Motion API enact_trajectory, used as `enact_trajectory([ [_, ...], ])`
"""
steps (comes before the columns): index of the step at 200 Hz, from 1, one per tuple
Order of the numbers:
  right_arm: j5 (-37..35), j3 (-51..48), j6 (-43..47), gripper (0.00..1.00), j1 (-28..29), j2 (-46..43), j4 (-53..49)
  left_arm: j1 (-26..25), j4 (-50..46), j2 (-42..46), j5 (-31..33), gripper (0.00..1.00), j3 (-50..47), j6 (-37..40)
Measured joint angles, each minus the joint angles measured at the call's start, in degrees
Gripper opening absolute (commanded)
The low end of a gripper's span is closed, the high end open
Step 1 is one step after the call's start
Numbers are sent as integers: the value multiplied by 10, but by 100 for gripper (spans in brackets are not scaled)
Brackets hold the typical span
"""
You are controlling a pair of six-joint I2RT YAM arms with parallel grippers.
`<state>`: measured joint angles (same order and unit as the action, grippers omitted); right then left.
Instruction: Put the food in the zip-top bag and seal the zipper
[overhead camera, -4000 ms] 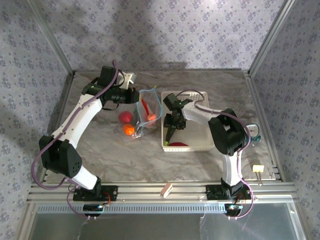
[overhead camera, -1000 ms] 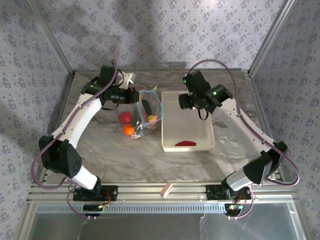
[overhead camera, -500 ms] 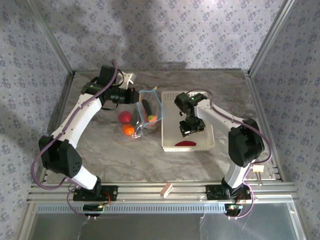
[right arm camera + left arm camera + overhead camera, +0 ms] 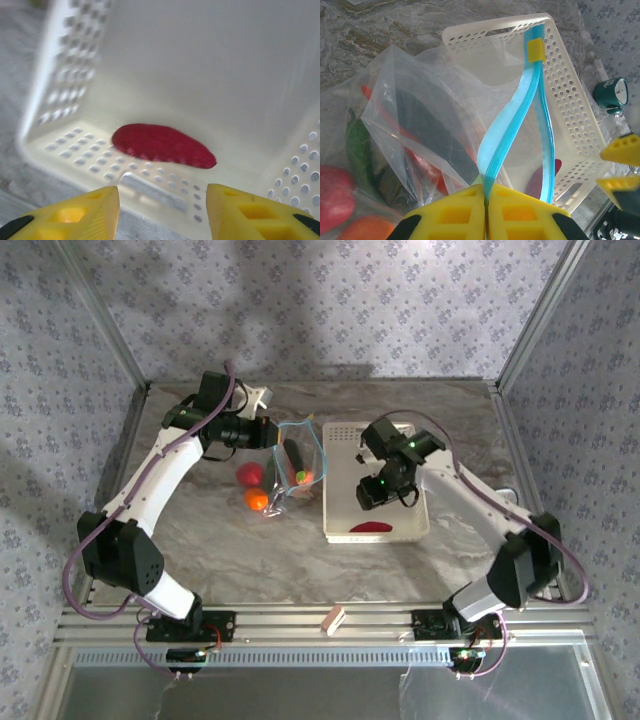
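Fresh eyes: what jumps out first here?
The left end effector pinches the blue zipper, holding the zip-top bag open. The open right end effector hovers above the dark red slice, alone in the white basket. A tomato and orange lie inside the bag.

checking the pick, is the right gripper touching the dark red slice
Apart. Right wrist view: right gripper open, perforated basket wall visible between it and the dark red slice.

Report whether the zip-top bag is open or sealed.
Open. The two blue strips of the zipper spread apart, meeting only at the yellow slider; the left pincer pinches one strip.
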<state>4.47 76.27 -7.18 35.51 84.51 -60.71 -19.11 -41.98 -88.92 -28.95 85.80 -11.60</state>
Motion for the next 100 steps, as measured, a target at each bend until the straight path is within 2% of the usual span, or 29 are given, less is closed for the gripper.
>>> enact_trajectory([
  [41, 16, -39, 47, 54, 71, 3, -10, 0, 0, 0, 0, 10, 0, 0],
  [100, 9, -55, 68, 55, 79, 36, -10, 0, 0, 11, 0, 10, 0, 0],
])
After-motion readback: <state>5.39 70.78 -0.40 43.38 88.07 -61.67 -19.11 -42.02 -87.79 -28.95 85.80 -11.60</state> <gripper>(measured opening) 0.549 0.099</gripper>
